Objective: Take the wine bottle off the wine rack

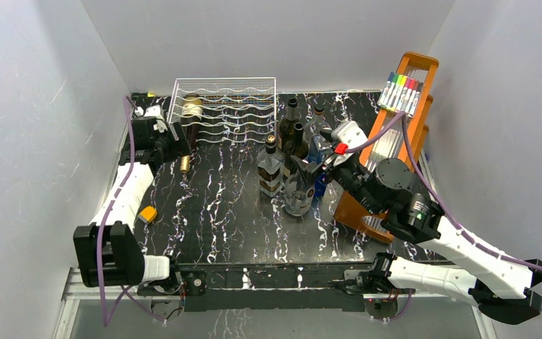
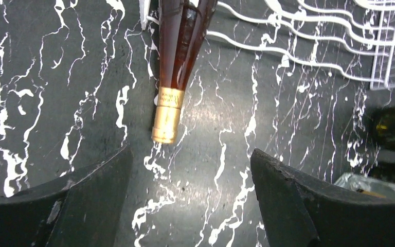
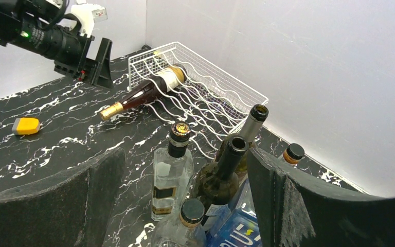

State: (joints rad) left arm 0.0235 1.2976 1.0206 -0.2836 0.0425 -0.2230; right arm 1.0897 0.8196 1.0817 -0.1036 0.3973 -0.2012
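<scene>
Currently the wine bottle [image 2: 179, 46] lies on its side in the wine rack [image 1: 226, 80], upper left of the top view. Its gold cap [image 2: 166, 116] projects out of the rack's open front. The left gripper [image 2: 190, 154] is spread wide and holds nothing, just short of the cap. Centre the neck between the fingers and advance until they flank the neck behind the cap. Close firmly, then draw straight out along the bottle's axis. The right gripper [image 3: 185, 154] is likewise wide open and empty above the standing bottles [image 3: 172, 164].
</scene>
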